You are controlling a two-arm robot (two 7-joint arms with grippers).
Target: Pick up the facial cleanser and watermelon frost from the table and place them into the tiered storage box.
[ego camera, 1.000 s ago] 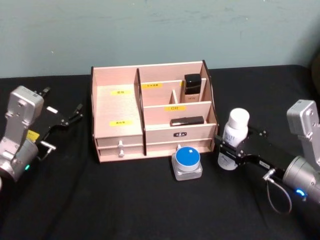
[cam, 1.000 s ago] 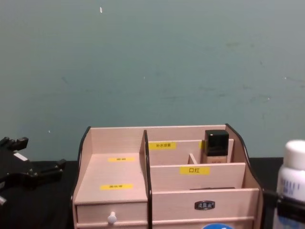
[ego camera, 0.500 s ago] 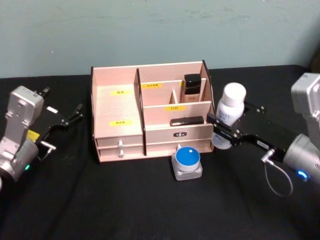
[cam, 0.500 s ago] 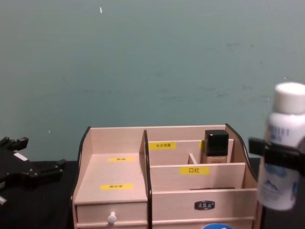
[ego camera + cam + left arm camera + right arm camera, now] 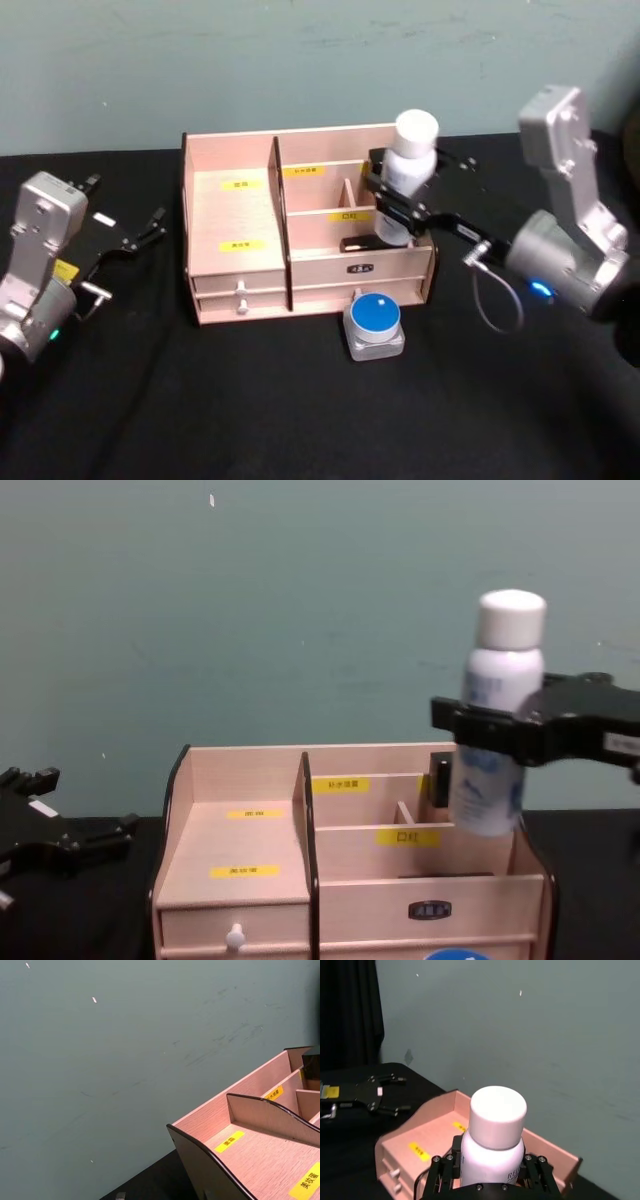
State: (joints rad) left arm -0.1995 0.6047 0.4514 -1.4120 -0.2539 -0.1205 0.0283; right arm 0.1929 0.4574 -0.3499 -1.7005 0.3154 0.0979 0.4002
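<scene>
Yellow label (image 5: 407, 836) "口红" on tiered storage box (image 5: 360, 912)

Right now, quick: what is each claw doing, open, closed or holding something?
Left claw: open, empty, parked left of the tiered storage box.
Right claw: closed on the facial cleanser, above the box.
</scene>
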